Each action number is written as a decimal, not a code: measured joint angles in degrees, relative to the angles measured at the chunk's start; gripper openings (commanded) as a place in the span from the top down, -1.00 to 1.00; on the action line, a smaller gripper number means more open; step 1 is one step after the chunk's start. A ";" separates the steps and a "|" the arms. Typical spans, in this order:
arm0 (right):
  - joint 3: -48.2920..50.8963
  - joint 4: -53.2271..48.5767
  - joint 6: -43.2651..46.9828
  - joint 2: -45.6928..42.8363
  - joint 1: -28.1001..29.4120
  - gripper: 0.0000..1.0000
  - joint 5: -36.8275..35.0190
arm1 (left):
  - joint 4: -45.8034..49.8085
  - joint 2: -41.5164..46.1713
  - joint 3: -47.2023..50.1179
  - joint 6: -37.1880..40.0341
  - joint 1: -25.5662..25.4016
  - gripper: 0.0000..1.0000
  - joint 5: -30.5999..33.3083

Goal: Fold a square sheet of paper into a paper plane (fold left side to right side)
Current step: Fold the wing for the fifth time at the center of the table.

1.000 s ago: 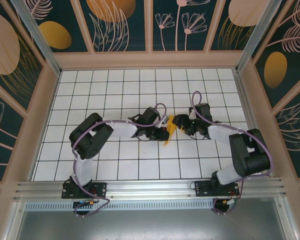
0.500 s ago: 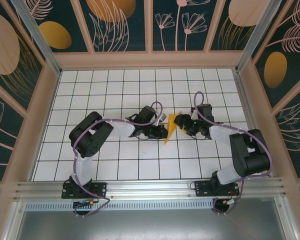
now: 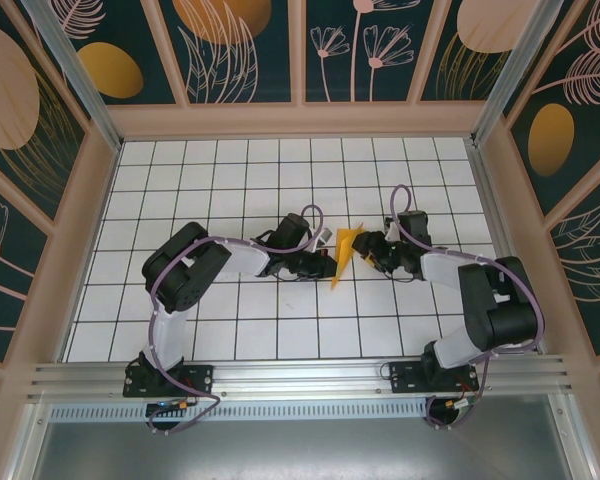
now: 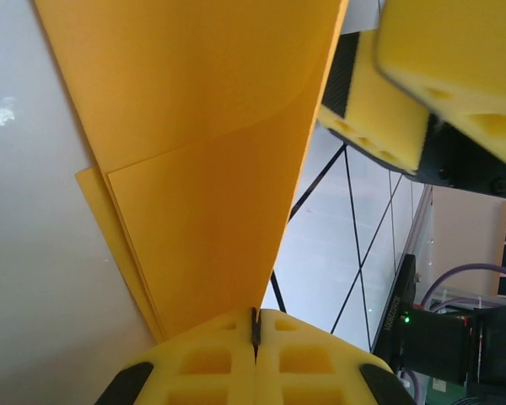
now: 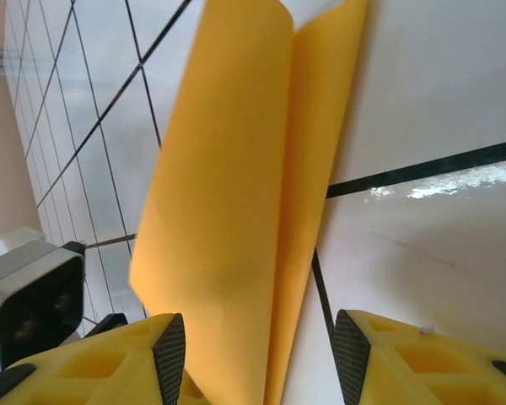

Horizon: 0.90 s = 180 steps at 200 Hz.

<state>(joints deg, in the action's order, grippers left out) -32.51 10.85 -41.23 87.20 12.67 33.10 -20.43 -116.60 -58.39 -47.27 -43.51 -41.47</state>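
Note:
The square sheet of paper is folded into a slim, pointed orange paper plane (image 3: 343,252) that stands on edge at the middle of the tiled floor. My left gripper (image 3: 329,263) comes in from the left, shut on the plane's lower edge. In the left wrist view the layered orange paper (image 4: 202,169) runs down into the seam of my shut left gripper (image 4: 255,325). My right gripper (image 3: 364,247) is at the plane's right side. In the right wrist view the paper's folded flaps (image 5: 236,211) hang between the pads of my open right gripper (image 5: 259,337), nearer the left pad.
White tiles (image 3: 280,330) with black grid lines spread around both arms. Wooden walls (image 3: 300,120) with painted panels enclose the floor. The right gripper's yellow fingers (image 4: 455,59) sit close above the paper in the left wrist view.
The paper still stands upright, barely changed. The left gripper stayed about where it was. The right gripper's jaws have narrowed around it.

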 measured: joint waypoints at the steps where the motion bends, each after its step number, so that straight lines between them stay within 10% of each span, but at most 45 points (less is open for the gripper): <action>1: -0.02 0.00 -0.02 0.07 0.02 -0.04 0.00 | -0.02 0.00 0.00 0.00 0.00 1.00 -0.02; 180: -4.98 4.02 -0.35 9.25 0.94 0.01 2.82 | -11.78 -2.67 3.67 -9.11 1.62 1.00 -2.97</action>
<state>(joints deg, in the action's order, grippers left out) -37.50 14.87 -41.58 96.44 13.61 35.92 -32.21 -119.26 -54.72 -56.38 -41.89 -44.45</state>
